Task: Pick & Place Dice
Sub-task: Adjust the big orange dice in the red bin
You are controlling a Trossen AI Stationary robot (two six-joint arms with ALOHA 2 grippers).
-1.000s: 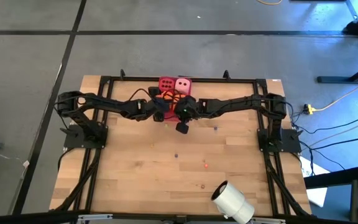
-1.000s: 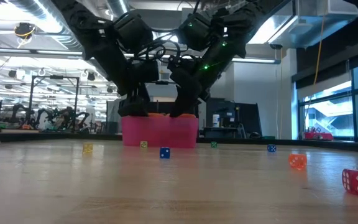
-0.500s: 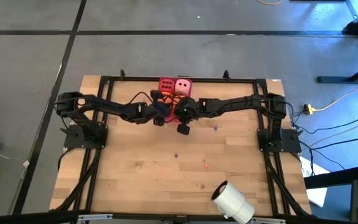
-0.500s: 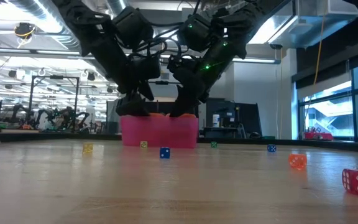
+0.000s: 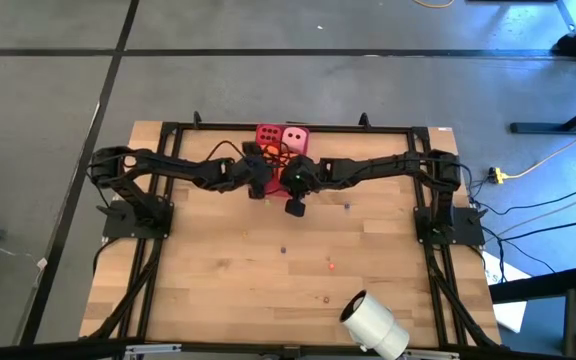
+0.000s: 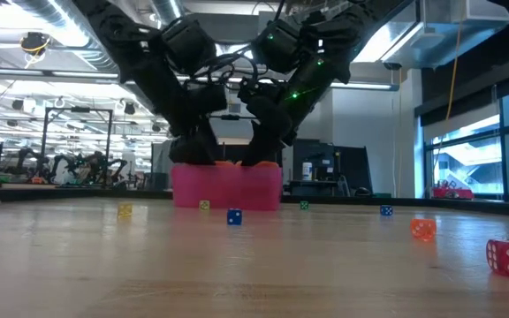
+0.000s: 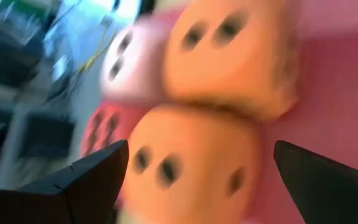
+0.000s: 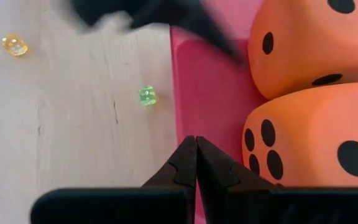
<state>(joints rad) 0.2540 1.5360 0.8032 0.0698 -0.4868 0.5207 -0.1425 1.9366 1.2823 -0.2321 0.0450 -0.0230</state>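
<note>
Dice: red (image 5: 266, 134), pink (image 5: 294, 137), two orange (image 7: 197, 162), all on tray (image 8: 207, 93).
Left gripper (image 7: 197, 171): fingers wide apart over orange dice, empty.
Right gripper (image 8: 196, 163): fingers pressed together, empty, at tray edge.

Grey floor (image 5: 48, 150), ceiling ducts (image 6: 69, 18), tall windows (image 6: 502, 141), distant workbenches (image 6: 60, 172)

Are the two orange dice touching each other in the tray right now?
Touching. The left wrist view shows one orange die pressed against the other orange die, no gap along their shared edge; the right wrist view agrees.
</note>
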